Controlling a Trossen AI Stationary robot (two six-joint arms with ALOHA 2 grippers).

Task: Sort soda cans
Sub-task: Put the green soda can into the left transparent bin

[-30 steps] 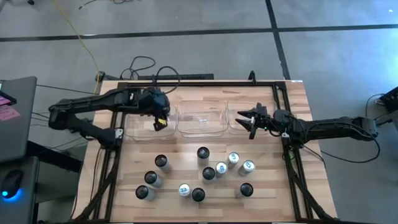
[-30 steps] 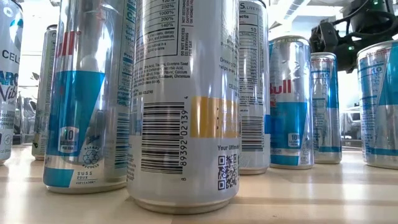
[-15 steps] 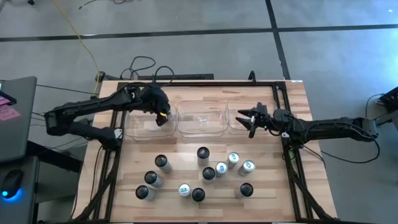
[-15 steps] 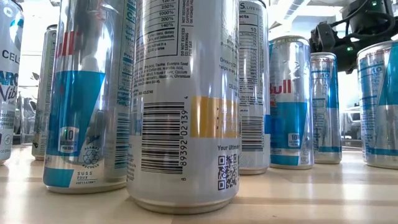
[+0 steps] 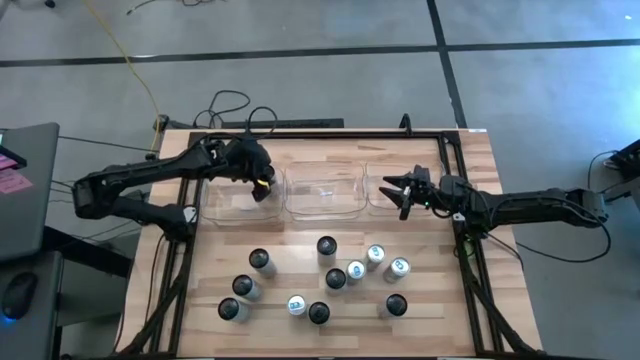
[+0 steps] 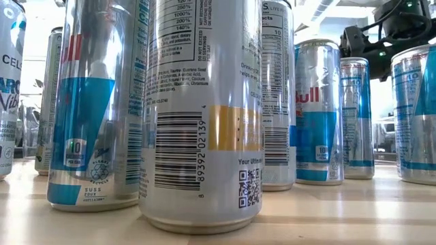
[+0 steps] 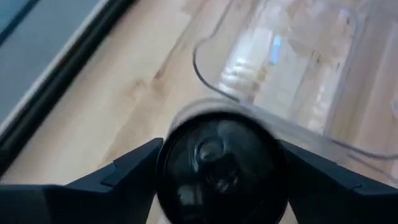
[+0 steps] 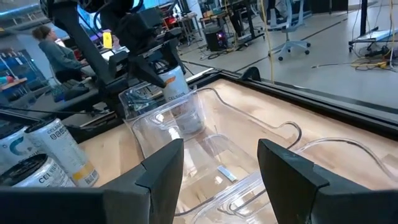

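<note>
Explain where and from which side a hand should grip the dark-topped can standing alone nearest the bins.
Grip the can around its round side wall near the top, coming straight down from above. It stands upright with clear space around it, so fingers fit on opposite sides.

I see grey concrete floor [image 5: 330,90] around the wooden table [image 5: 470,160], a yellow cable [image 5: 128,62] trailing across it, and an office chair [image 8: 287,38] beyond.

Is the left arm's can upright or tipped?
Upright: the can, dark top up, stands in the left bin between the left gripper's opening fingers.
</note>
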